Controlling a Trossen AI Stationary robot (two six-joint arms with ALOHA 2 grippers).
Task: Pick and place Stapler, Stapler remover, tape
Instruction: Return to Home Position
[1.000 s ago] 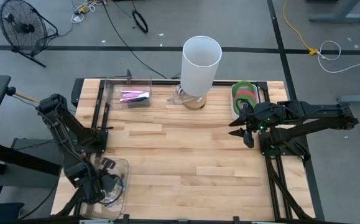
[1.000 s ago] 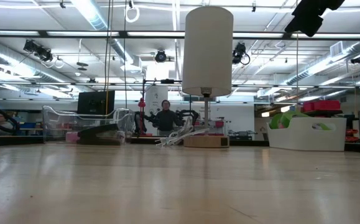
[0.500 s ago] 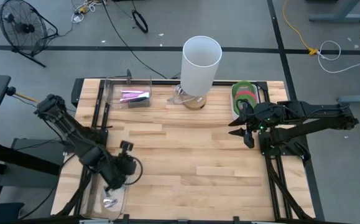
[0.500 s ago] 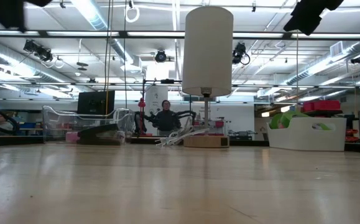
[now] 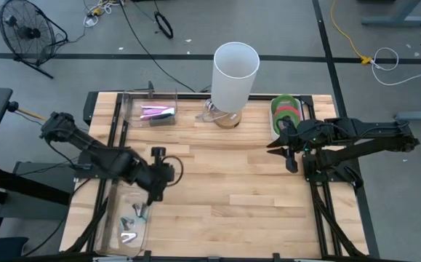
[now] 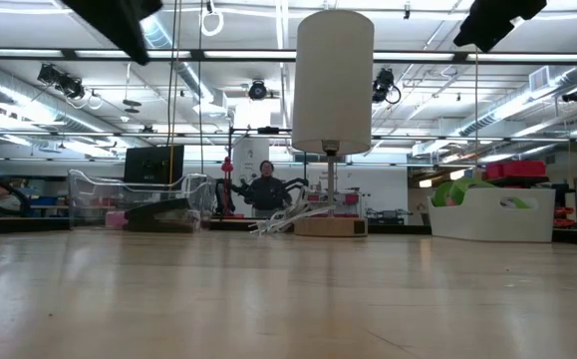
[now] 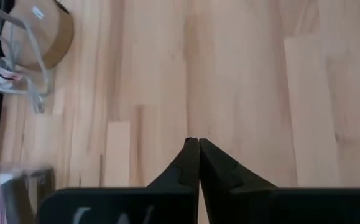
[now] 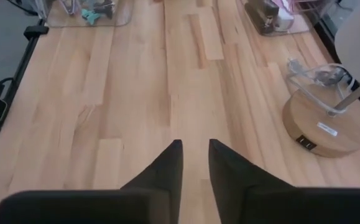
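Your left jaws were shut and empty above the left side of the surface [image 5: 225, 182], beside the front clear bin [image 5: 114, 211] holding staple removers [image 5: 129, 237]. Your right jaws hung slightly parted and empty, near the white bin [image 5: 273, 118] where the tape [image 5: 286, 104] lay.

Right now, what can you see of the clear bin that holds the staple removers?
The clear bin is a shallow, see-through plastic tray with rounded corners, flat on the wooden table at its near-left corner. A few small staple removers lie loose inside; the right wrist view shows one light blue. The left gripper, shut, hangs above, by its far right corner, not touching it.
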